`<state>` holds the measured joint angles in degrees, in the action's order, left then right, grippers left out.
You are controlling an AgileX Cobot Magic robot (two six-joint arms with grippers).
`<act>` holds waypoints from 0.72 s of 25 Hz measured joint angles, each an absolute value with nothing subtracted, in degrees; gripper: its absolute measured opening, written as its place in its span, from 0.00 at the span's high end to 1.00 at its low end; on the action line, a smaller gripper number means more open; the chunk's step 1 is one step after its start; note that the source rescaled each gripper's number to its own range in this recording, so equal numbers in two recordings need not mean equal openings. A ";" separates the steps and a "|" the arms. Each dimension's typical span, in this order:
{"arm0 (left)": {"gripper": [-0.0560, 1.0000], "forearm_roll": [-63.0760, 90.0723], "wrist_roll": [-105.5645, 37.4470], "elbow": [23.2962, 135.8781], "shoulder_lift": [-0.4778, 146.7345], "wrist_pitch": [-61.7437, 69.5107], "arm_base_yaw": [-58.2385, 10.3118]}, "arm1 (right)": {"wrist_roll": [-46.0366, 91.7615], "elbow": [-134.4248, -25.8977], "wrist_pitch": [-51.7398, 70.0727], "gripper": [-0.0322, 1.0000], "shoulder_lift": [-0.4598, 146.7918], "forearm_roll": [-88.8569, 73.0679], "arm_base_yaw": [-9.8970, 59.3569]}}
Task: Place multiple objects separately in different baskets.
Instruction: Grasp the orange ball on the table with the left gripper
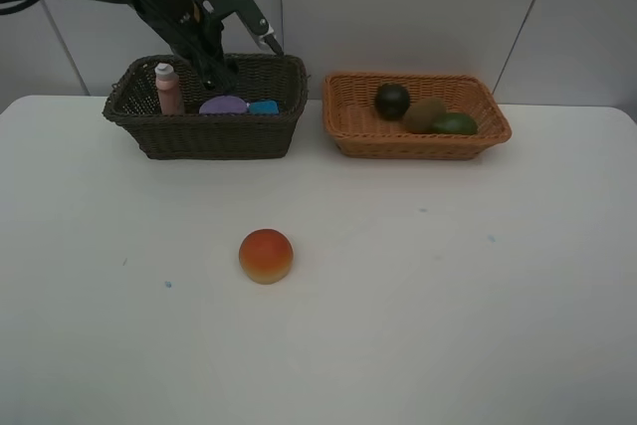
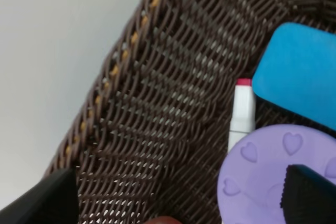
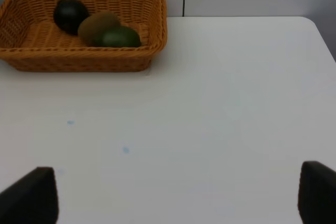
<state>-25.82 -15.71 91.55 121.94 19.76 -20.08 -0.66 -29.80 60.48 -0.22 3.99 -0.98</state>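
My left gripper [image 1: 217, 79] reaches down into the deep dark brown basket [image 1: 204, 136]; in the left wrist view it [image 2: 178, 203] is open and empty. Below it lie the white marker [image 2: 242, 114], the blue eraser [image 2: 299, 80] and the purple-lidded jar [image 2: 273, 179]. The pink white-capped bottle [image 1: 168, 89] stands at the basket's left end. The orange-red fruit [image 1: 266, 256] sits on the table in front. The light orange basket [image 1: 418, 136] holds the mangosteen [image 1: 392, 101], kiwi [image 1: 424, 113] and lime [image 1: 456, 124]. My right gripper [image 3: 178, 198] is open and empty, away from that basket [image 3: 79, 59].
The two baskets stand side by side at the back of the white table [image 1: 418, 296], with a narrow gap between them. A white wall [image 1: 398, 7] rises right behind them. The right arm does not show in the exterior view.
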 joint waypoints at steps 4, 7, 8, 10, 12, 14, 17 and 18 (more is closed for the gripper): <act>0.00 -23.85 -15.71 91.55 119.85 21.70 -20.14 | -0.66 -29.80 60.48 0.00 -0.22 3.99 -0.98; 0.00 -21.20 -15.21 91.55 117.93 23.53 -20.47 | -0.66 -29.80 60.48 0.00 -0.22 3.99 -0.98; 0.00 -20.64 -14.76 91.55 117.31 24.24 -20.65 | -0.66 -29.80 60.48 0.00 -0.22 3.99 -0.98; 0.00 -19.43 -13.65 91.55 116.20 25.81 -21.42 | -0.66 -29.80 60.48 0.00 -0.22 3.99 -0.98; 0.00 -18.30 -12.31 91.40 115.02 27.25 -22.09 | -0.66 -29.80 60.48 0.00 -0.22 3.99 -0.98; 0.00 -17.08 -10.78 90.39 113.33 28.01 -22.94 | -0.66 -29.80 60.48 0.00 -0.22 3.99 -0.98; 0.00 -15.46 -8.20 88.22 110.87 30.39 -24.15 | -0.66 -29.80 60.48 0.00 -0.22 3.99 -0.98; 0.00 -15.04 -7.50 87.22 110.12 30.96 -24.55 | -0.66 -29.80 60.48 0.00 -0.22 3.99 -0.98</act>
